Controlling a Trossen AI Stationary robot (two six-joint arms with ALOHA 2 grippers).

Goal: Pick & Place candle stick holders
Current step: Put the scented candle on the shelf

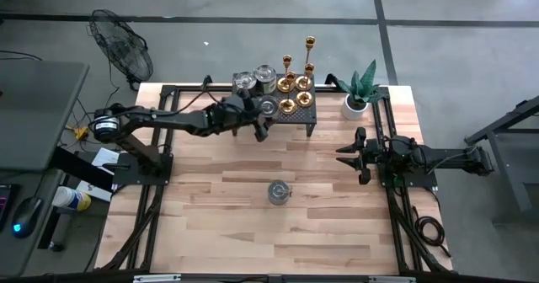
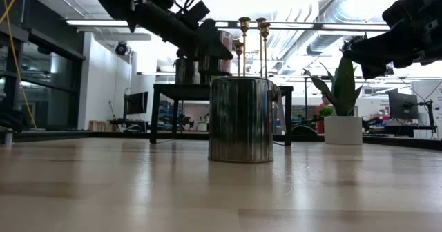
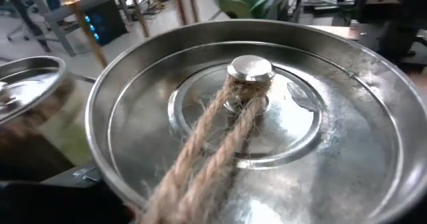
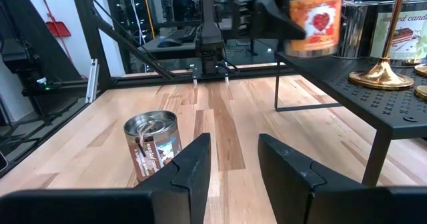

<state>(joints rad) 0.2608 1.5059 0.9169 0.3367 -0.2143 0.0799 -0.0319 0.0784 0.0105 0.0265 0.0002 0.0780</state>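
Several gold candle stick holders stand on their round bases on a black perforated shelf at the table's far middle; their tops show in the low view, and one base shows in the right wrist view. My left gripper is at the shelf's left end, on a tin candle with an orange label. The tin's lid fills the left wrist view. My right gripper is open and empty over the table's right side. My left gripper has the tin candle by the twine loop that runs from the lid's knob back toward my fingers. The fingers themselves lie outside the wrist view, so the kind of hold does not show. The tin sits upright at shelf height.
Two more tins stand on the shelf's far left. Another tin candle stands on the table's middle. A potted plant stands right of the shelf. A fan stands beyond the table's far left corner.
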